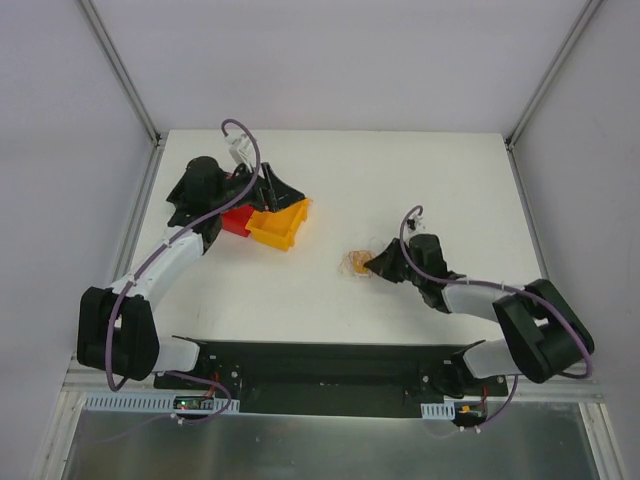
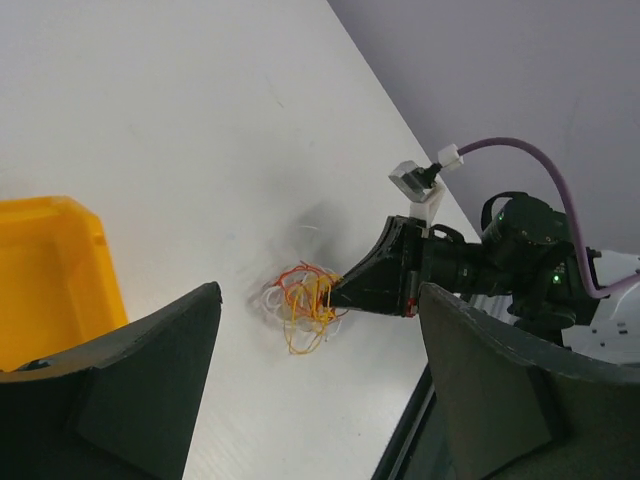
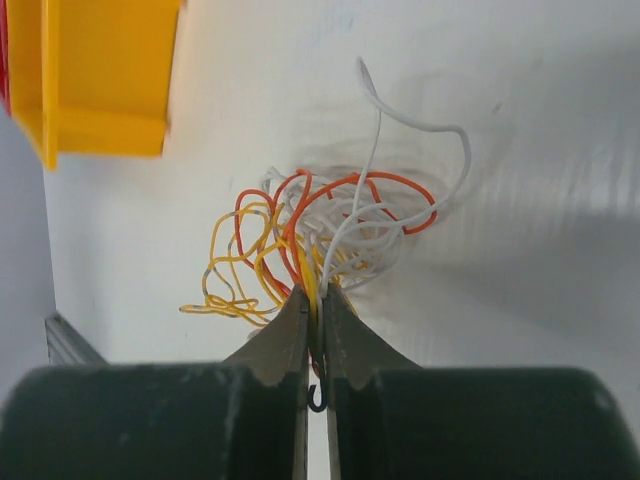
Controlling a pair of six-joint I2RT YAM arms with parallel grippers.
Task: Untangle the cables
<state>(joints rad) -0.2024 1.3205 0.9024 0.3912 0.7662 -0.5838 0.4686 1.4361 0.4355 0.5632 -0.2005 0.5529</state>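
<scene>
Now, the white table (image 1: 420, 170) fills the whole scene, with walls rising around it. On it, the left arm (image 1: 160, 265) reaches up toward the far left corner, while the right arm (image 1: 490, 300) bends in low from the right, pointing toward the middle of the surface.

Over on the left, two plastic bins sit touching: the yellow bin (image 1: 280, 225) on the right and the red bin (image 1: 236, 220) tucked against its left side, partly hidden under the arm. The left gripper (image 2: 318, 292) hangs over those bins, fingers spread wide apart with nothing between them. Its wrist camera looks straight through that gap, across the table to the action on the other side, with a corner of the yellow bin at the left edge.

And the right gripper (image 3: 313, 295) is down at table level, its jaws pressed tightly together, pinching strands at the near edge of the tangle. A yellow strand runs right into the slit between the tips!

Finally, the cables (image 3: 320, 225): a small knot of thin orange, yellow and white wires, lying on the table near its middle, well apart from the bins. Yellow loops spill left of the pinch, orange arcs over the top, and one white strand curls out the far side, away from the fingers.
</scene>
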